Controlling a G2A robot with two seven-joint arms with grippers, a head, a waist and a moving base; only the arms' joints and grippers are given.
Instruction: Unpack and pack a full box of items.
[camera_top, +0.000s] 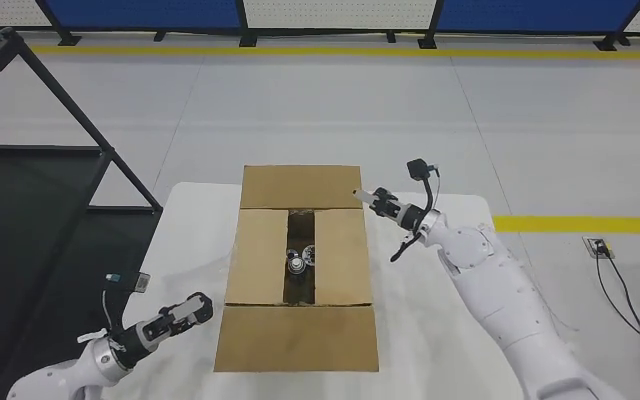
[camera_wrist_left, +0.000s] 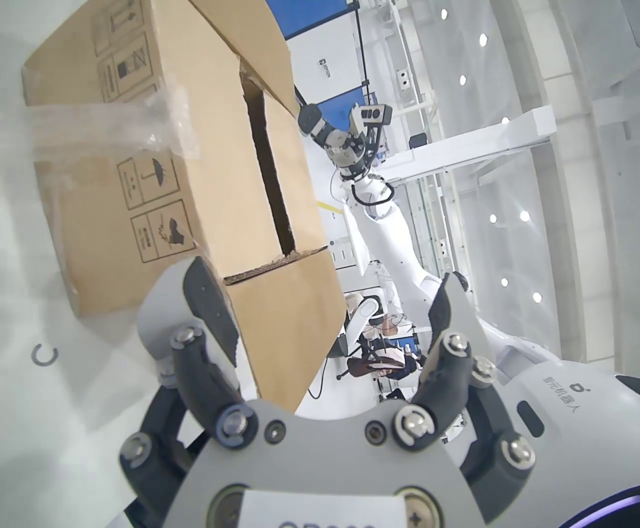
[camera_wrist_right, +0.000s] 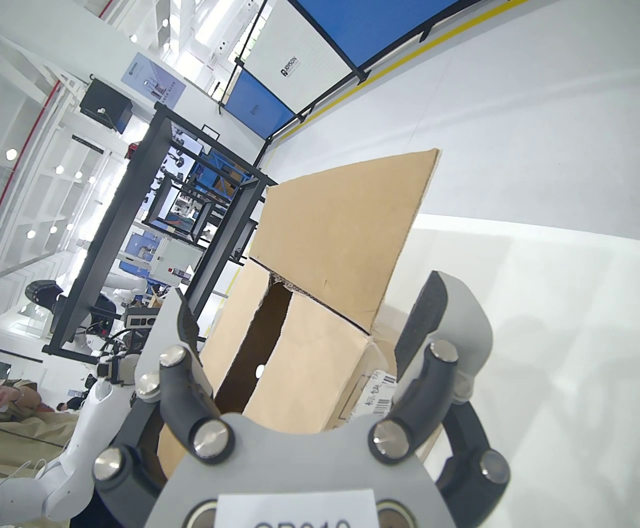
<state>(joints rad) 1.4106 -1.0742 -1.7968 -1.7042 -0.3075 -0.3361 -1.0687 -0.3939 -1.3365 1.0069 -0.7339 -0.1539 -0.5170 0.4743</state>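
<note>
Cardboard box (camera_top: 340, 255), plain brown and corrugated, sits in the middle of the white-clothed table (camera_top: 195, 235) in the top view. Its two inner flaps leave a narrow dark slot where a round-capped item (camera_top: 297, 265) shows. The left gripper (camera_top: 203, 308) is near the box's near-left corner, and the right gripper (camera_top: 366, 196) is just beside its far-right corner.

In the left wrist view the left gripper (camera_wrist_left: 325, 280) is spread wide and empty, facing the box (camera_wrist_left: 100, 225) with crinkled clear tape (camera_wrist_left: 165, 115) on its side.

In the right wrist view the right gripper (camera_wrist_right: 307, 295) is likewise spread and empty, close by the box (camera_wrist_right: 325, 235).
</note>
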